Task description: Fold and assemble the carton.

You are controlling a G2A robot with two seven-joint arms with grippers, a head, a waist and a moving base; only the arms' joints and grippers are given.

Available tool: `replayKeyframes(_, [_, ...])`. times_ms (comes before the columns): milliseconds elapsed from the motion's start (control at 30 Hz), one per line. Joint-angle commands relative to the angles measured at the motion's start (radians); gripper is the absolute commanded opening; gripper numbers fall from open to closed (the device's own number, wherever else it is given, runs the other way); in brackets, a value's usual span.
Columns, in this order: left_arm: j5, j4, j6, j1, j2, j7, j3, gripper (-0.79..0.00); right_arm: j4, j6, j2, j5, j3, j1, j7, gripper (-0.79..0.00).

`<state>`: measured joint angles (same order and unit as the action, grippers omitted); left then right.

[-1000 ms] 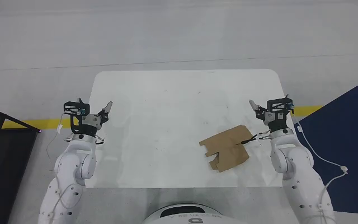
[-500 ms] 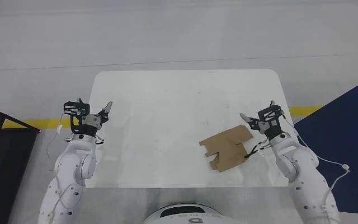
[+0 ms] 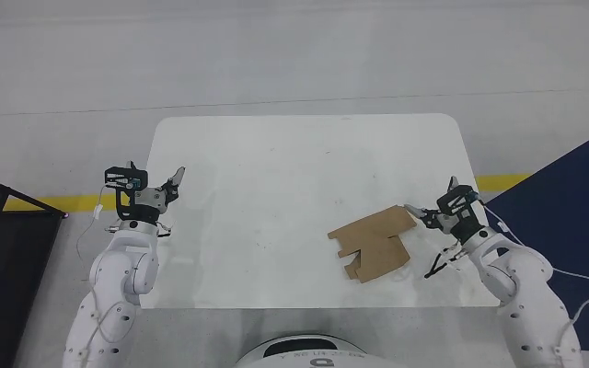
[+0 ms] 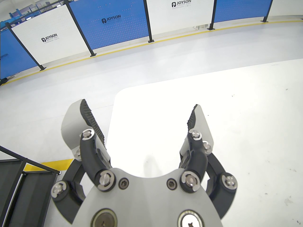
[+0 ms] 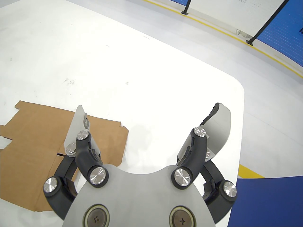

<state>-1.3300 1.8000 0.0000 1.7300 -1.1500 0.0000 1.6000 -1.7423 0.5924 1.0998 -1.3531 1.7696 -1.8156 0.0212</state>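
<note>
White desk [image 3: 304, 166] on a pale grey floor [image 3: 276, 55] with a yellow line [image 3: 78, 201]; blue and white panels [image 4: 118, 24] stand behind.

Carton [image 3: 373, 244] on table [image 3: 276, 175], right claw [image 5: 149, 109] not touching

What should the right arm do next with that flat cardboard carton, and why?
Probably lower the right gripper and pinch the carton's nearest edge to lift it. The carton lies flat and unfolded on the table. The right gripper is open, with one finger above that edge and the other above bare table. The left gripper, also open, sits far across the table.
</note>
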Motion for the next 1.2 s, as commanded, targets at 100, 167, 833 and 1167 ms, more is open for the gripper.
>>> replayKeyframes(100, [0.0, 0.0, 0.0, 0.0, 0.0, 0.0, 0.0, 0.0, -0.072, 0.222, -0.023, -0.185, 0.025, -0.07, -0.061, 0.0])
replayKeyframes(167, [0.0, 0.0, 0.0, 0.0, 0.0, 0.0, 0.0, 0.0, -0.101, 0.322, -0.035, -0.268, 0.044, -0.1, -0.114, 0.0])
replayKeyframes(833, [0.0, 0.0, 0.0, 0.0, 0.0, 0.0, 0.0, 0.0, -0.097, -0.082, -0.049, -0.814, -0.058, -0.133, -0.131, -0.4])
replayKeyframes(1167, [0.0, 0.0, 0.0, 0.0, 0.0, 0.0, 0.0, 0.0, -0.137, -0.06, -0.053, -0.91, -0.108, -0.128, -0.073, -0.4])
